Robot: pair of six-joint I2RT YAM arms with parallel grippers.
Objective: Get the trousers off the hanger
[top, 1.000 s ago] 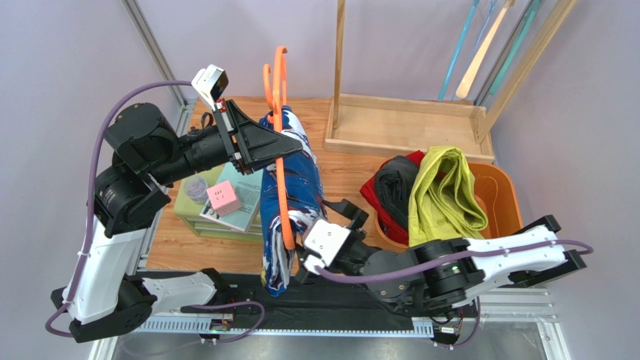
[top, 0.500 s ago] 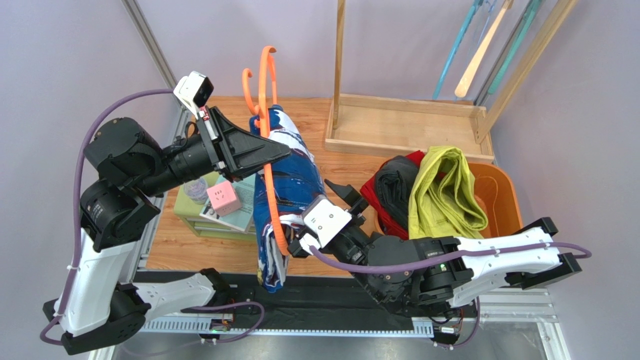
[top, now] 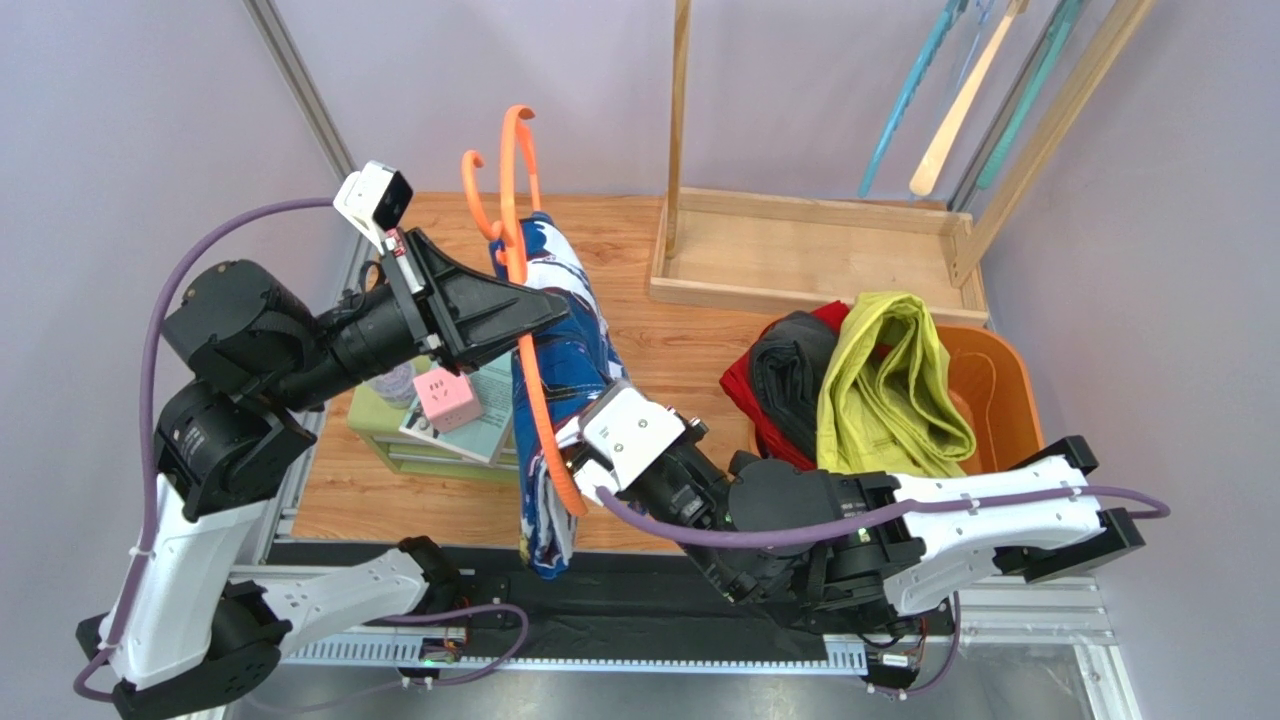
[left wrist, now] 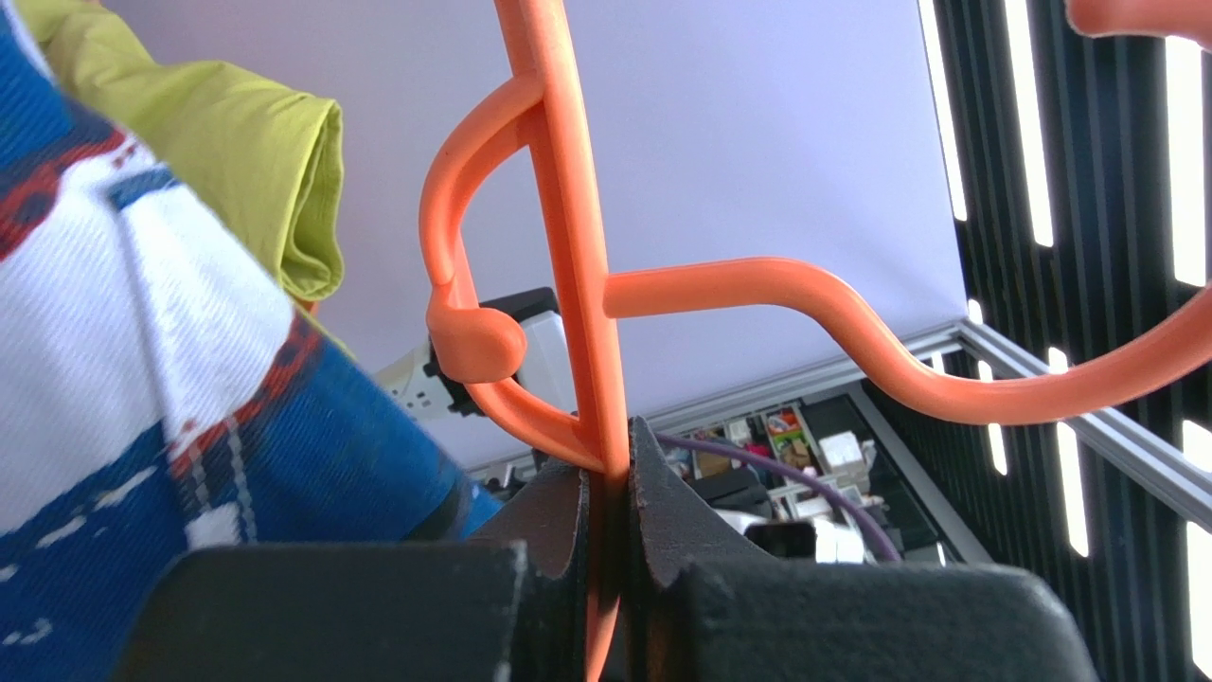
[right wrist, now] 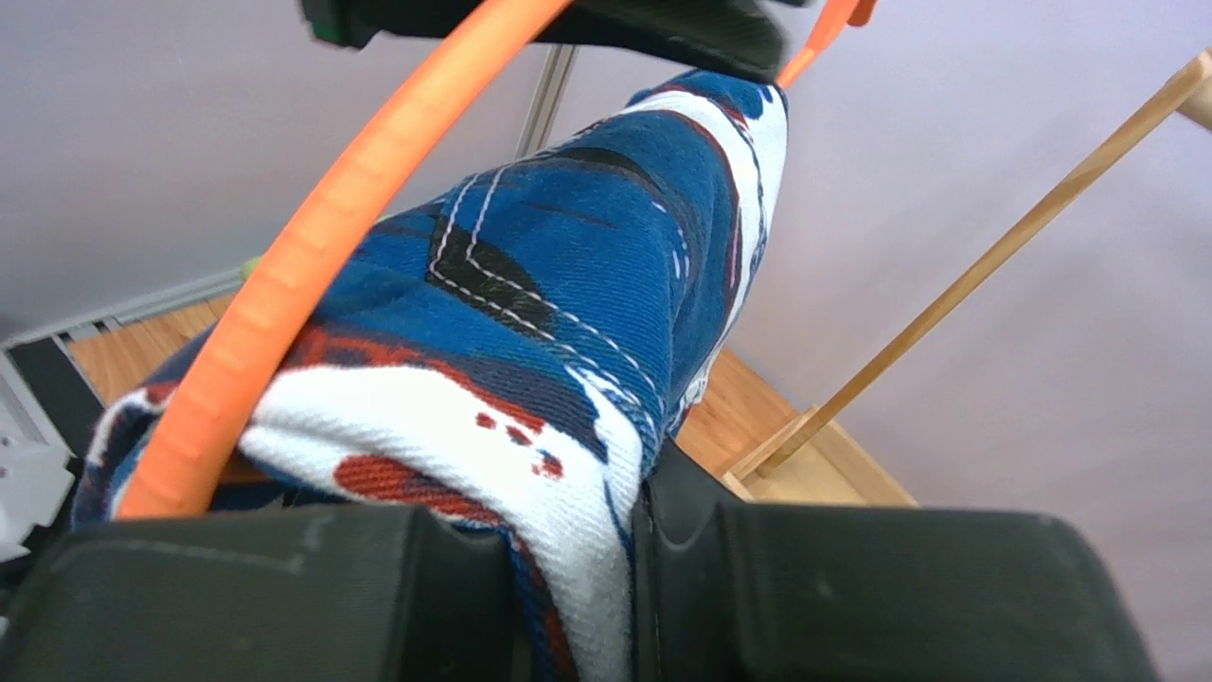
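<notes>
Top external view: the navy trousers [top: 559,375], blue with a white and red pattern, hang draped over the orange hanger [left wrist: 569,213] left of centre, above the wooden counter [top: 676,345]. The left claw [left wrist: 609,498] is clenched on the hanger's shoulder arm to one side of the hook, holding it aloft; the left wrist view shows both jaws tight against the plastic. The right claw [right wrist: 576,540] is pinched on a fold of the cloth at the lower centre of its own wrist view, with fabric bulging up between the jaws.

The garment looks soft, light and woven. It should be limp and easy to bunch, and is likely to drag on the bar rather than slide. A thick fold close to the bar seems the sound place to hold. The yellow-green trousers [top: 887,390] lie in the orange basin [top: 999,383] at right.
</notes>
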